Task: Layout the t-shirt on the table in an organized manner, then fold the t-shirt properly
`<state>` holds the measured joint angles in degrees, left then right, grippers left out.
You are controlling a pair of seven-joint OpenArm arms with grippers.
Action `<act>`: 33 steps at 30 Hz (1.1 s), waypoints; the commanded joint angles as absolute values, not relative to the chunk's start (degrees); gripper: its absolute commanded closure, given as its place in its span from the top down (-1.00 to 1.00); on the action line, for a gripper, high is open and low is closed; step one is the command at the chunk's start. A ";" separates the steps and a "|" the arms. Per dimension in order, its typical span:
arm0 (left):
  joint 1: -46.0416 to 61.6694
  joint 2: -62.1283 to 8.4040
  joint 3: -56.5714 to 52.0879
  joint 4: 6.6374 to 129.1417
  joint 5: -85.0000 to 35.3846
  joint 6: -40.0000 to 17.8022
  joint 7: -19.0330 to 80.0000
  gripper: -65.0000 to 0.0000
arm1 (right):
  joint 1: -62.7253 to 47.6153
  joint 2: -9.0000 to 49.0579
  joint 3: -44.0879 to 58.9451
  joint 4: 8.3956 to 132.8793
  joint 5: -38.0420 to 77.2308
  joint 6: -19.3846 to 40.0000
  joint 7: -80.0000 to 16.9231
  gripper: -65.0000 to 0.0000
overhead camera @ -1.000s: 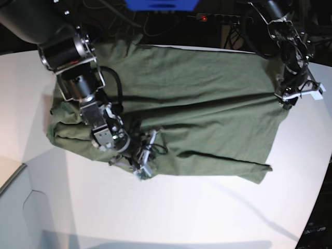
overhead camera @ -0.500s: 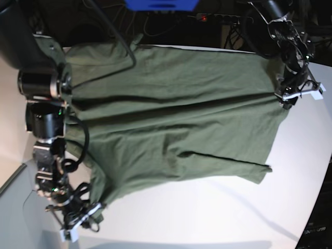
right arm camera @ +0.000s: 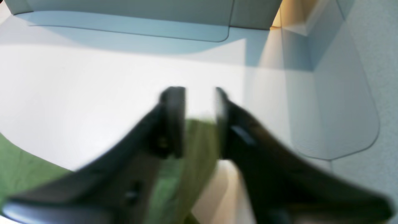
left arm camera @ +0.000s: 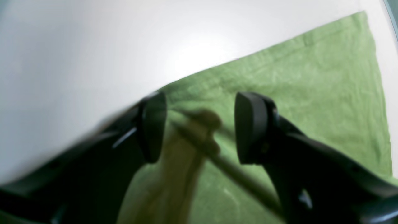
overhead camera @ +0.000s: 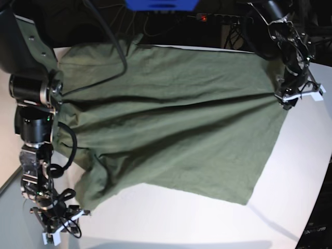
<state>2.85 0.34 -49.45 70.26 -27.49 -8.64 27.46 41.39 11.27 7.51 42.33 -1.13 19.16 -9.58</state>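
Observation:
The olive-green t-shirt (overhead camera: 176, 119) lies spread over the white table (overhead camera: 197, 218), with creases across its middle and a rumpled fold near its lower left corner. My right gripper (overhead camera: 63, 225) hovers at the table's near left corner, just beyond that corner of the cloth. In the right wrist view its jaws (right arm camera: 200, 105) stand apart, with a strip of the t-shirt (right arm camera: 196, 140) showing in the gap. My left gripper (overhead camera: 300, 96) sits at the shirt's far right corner. Its fingers (left arm camera: 152, 124) stand wide apart around a blurred raised ridge of the t-shirt (left arm camera: 311, 77).
A power strip (overhead camera: 205, 18) with a red light, cables and a blue object (overhead camera: 161, 4) lie behind the table's far edge. A lower grey surface (overhead camera: 15, 218) begins past the table's near left edge. Dark floor shows past the curved right edge.
My right arm pulled the shirt's bunched lower left part out toward the near left corner, and its jaws have come apart. The shirt now lies flatter. The left arm stayed put.

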 commanded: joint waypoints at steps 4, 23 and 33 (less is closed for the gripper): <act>2.07 0.13 -49.54 78.02 -27.74 -8.84 29.93 0.30 | 43.65 11.47 7.78 43.30 -0.40 18.59 -8.31 0.34; -15.34 -9.19 -27.74 57.36 -27.21 -8.31 32.84 0.31 | 14.37 9.63 7.87 68.97 -0.31 18.77 -8.40 -1.00; -30.29 -15.96 -9.63 25.10 -27.21 -8.13 21.93 -1.00 | -1.63 7.69 7.96 85.49 -0.31 18.77 -8.40 -1.00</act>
<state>-29.69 -15.29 -9.39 24.77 -27.75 -9.04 20.10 -2.33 7.29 7.73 84.53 -1.02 19.11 -9.72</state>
